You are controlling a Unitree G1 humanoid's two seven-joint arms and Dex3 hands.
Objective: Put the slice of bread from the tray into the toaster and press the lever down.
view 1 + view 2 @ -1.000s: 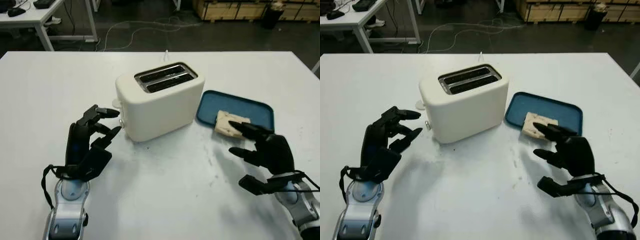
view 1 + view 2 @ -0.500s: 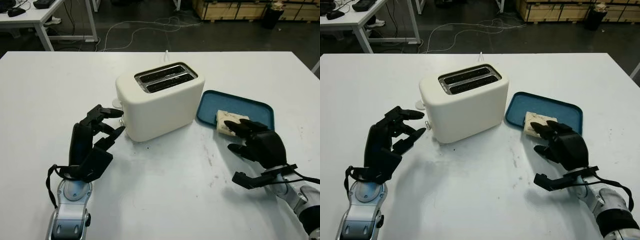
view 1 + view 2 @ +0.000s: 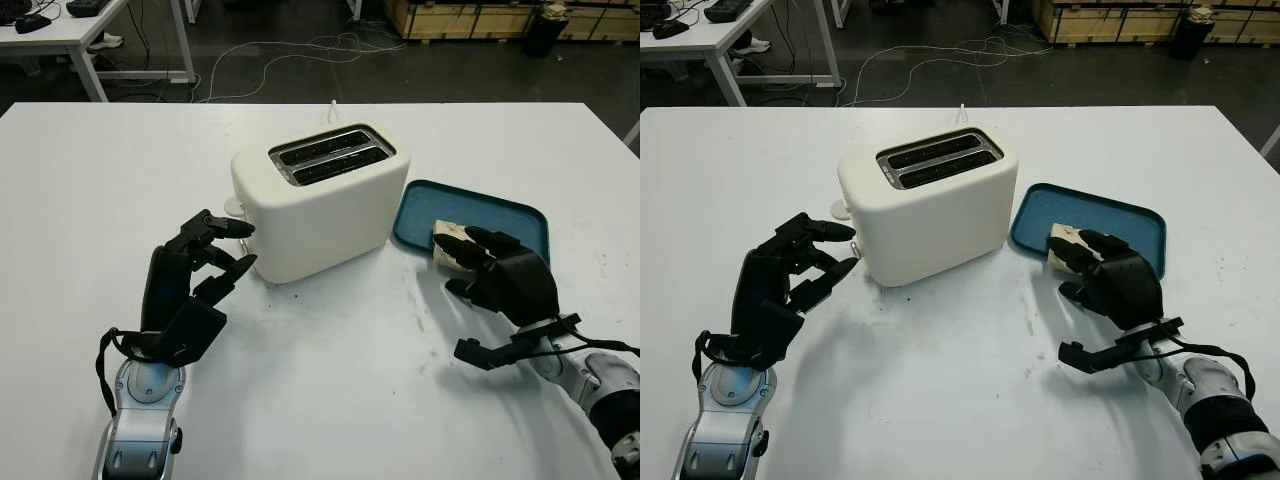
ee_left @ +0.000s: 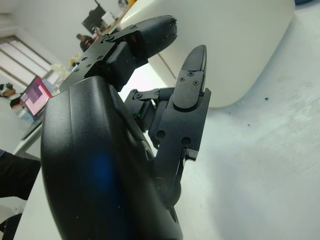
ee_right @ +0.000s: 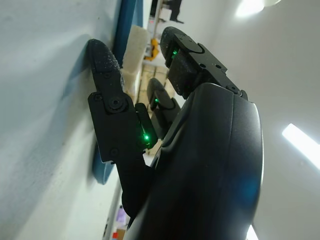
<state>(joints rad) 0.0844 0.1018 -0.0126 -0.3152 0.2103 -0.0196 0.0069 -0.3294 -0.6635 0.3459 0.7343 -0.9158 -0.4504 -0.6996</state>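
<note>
While the right hand point(image 3: 505, 280) hovers open at the bread point(image 3: 450, 243), left hand point(image 3: 190, 285) mostly closed beside toaster point(image 3: 318, 205)

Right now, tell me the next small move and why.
Probably ease the right hand a little farther forward and close its fingers on the bread slice. The slice lies in the blue tray, the open hand is just at its near edge, and both toaster slots look empty.

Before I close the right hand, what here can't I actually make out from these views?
- Slice of bread: its near part is hidden behind the right hand in both eye views, so contact is unclear.
- Toaster slots: too dark to see inside.
</note>
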